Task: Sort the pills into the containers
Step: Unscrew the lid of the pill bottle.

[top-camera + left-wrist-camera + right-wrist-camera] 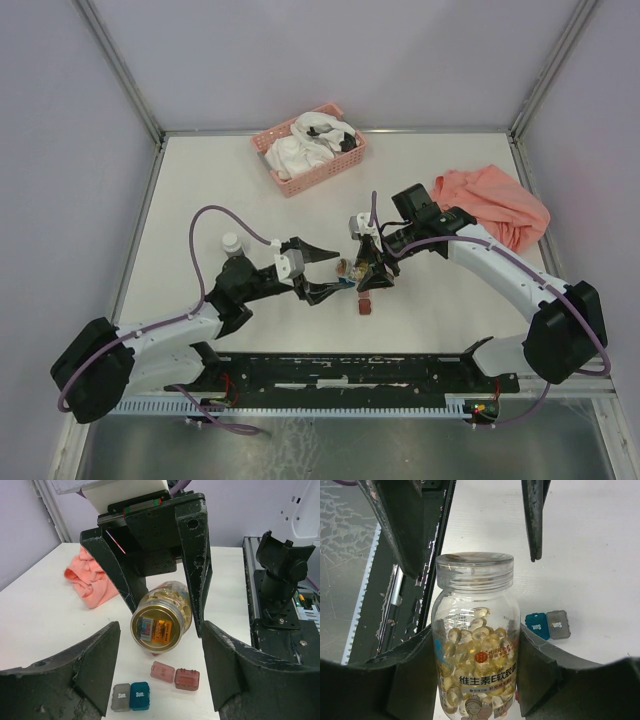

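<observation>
We judge sorting not yet begun: the pills [472, 635] sit in the capped jar [474, 605] clamped by the right gripper [475, 655] near the shut containers [139, 696] on the table [50, 630], while the left gripper [159, 635] stands spread, empty.

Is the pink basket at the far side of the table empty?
No, crumpled white cloth lies inside the pink basket.

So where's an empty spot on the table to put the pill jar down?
The biggest bare patch is the far left corner, between the pink basket, the white-capped bottle and the table edge. A smaller one lies between the basket and the orange cloth. The middle is crowded: left pincer, right pincer, pill jar and several little boxes.
</observation>
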Controlling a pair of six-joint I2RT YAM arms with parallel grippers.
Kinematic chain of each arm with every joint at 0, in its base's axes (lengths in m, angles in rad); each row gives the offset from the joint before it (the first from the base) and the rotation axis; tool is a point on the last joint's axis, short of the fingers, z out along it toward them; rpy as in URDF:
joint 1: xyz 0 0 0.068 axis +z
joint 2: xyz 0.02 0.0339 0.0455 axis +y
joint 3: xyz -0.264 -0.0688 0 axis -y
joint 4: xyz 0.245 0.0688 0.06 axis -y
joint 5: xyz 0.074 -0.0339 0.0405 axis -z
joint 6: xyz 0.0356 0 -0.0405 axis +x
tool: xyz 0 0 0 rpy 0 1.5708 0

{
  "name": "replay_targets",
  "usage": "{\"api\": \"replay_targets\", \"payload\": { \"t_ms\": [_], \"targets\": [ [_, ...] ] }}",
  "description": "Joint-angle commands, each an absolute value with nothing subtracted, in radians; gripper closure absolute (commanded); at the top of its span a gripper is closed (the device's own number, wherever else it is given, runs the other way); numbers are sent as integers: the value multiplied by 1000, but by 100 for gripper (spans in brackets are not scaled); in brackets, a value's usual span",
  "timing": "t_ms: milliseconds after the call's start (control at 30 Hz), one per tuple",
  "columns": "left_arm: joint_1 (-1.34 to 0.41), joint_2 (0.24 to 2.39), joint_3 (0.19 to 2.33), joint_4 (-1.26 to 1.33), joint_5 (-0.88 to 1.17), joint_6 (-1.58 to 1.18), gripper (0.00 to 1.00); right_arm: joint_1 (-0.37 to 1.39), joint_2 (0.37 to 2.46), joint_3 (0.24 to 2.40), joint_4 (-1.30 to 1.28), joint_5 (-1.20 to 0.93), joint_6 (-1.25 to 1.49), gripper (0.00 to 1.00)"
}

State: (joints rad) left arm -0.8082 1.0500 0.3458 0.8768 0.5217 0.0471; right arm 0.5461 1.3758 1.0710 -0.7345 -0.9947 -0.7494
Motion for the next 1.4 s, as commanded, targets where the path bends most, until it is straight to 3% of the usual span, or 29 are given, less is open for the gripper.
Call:
{"api": "replay_targets", "payload": {
  "t_ms": [0,267,500,633,767,1033,1367],
  "targets": [
    [-804,1077,398,945,554,55,29,546,1378,1109,-729,-1043,-765,98],
    [-803,1113,425,933,574,45,48,547,1379,1109,-731,-1042,-765,98],
    [-804,1108,425,932,587,-40,86,547,1380,1112,-717,-1015,-742,98],
    [-804,1092,404,977,522,-217,96,547,1384,1109,-669,-967,-674,98],
    [-822,1081,405,951,370,-542,97,546,1377,1094,-610,-928,-611,98],
    [-936,995,545,517,43,-875,95,546,1382,1091,-588,-893,-579,98],
    [-939,991,608,413,52,-1006,92,545,1382,1090,-586,-896,-577,98]
  ]
}}
